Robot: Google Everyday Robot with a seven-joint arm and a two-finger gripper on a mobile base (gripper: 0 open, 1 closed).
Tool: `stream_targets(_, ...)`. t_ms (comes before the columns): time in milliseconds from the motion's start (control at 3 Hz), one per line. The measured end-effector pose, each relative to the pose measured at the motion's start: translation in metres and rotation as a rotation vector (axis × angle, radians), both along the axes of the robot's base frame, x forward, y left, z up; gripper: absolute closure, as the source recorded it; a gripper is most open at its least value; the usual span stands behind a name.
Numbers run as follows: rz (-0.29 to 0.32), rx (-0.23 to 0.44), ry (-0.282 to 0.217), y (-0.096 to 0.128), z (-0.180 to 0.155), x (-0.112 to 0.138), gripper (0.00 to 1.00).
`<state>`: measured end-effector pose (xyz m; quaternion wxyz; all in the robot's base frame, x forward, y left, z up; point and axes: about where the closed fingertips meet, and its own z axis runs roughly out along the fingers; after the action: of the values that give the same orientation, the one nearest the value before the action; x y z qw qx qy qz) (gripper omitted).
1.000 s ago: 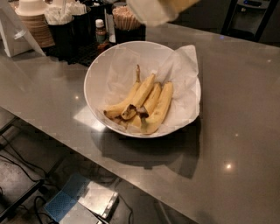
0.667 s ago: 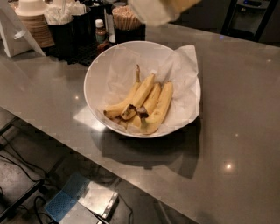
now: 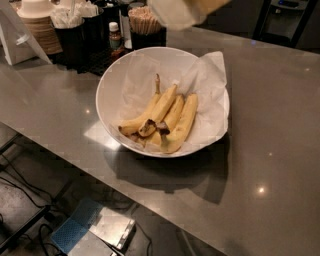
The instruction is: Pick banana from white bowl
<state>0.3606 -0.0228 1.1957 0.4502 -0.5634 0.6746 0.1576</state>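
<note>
A large, deep, glossy white bowl [image 3: 109,75] sits on the smooth grey countertop [image 3: 280,130], lined with crinkled white paper [image 3: 212,67] that sticks up past the rim on the far right side. A small cluster of bananas lies in the bottom of it, side by side.

The broad, long, gently curved, evenly yellow banana [image 3: 184,122] is the one furthest right, resting on the paper and touching its neighbour along its length. To its left lies a banana with a blackened end [image 3: 148,128], and beside that another one with a long thin brown stem [image 3: 157,83] pointing up towards the back of the bowl.

The robot's pale gripper [image 3: 179,12] hangs at the top edge of the view, above and behind the bowl's far rim, well apart from the fruit and touching nothing. It shows only as a blur, so I cannot tell whether it is clenched or released.

Behind the bowl stands a black condiment caddy [image 3: 82,37] with a small brown bottle [image 3: 115,34] and a cup of wooden stirrers [image 3: 144,14].
</note>
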Motion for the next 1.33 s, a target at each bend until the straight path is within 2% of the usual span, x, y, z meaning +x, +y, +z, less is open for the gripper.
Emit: stream_targets(1333,0.0,0.0,0.0,0.0,0.0,0.0,0.0)
